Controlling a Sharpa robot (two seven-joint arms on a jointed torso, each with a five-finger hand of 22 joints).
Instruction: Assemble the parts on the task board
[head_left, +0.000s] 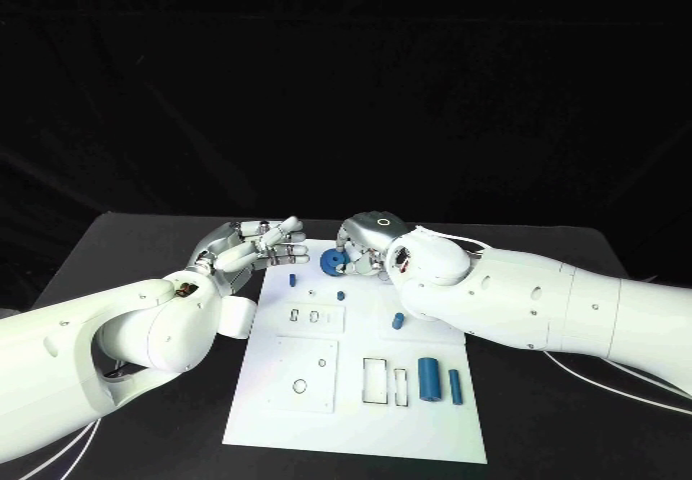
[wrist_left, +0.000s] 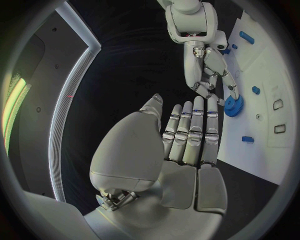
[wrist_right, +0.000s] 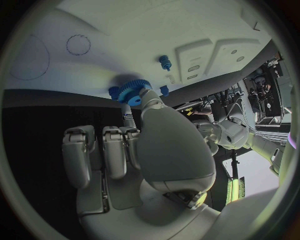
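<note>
Left hand (head_left: 257, 245), upper left of centre in the head view: fingers extended and lying side by side, holding nothing, just off the board's far left corner; in the left wrist view its palm (wrist_left: 181, 165) faces the board edge, with nothing in its hold. Task board (head_left: 289, 420), white plate, centre to lower centre: carries raised square panels with slots and a ring outline; no writing, brand or label can be read on it. Blue gear (head_left: 333, 263), toothed wheel, upper centre at the board's far edge: pinched by the right hand's fingertips, also seen from the left wrist (wrist_left: 233, 106) and right wrist (wrist_right: 131, 91). Small blue pegs (head_left: 293, 280) and (head_left: 340, 295) stand on the board near the gear; a further short blue piece (head_left: 398, 321) lies at mid-board. Right hand (head_left: 378, 245), upper centre: fingers curled down onto the gear, thumb (wrist_right: 150, 102) against it. Blue cylinder (head_left: 428, 378) and thinner blue rod (head_left: 456, 387), lower right of the board, lying side by side, apart from both hands.
</note>
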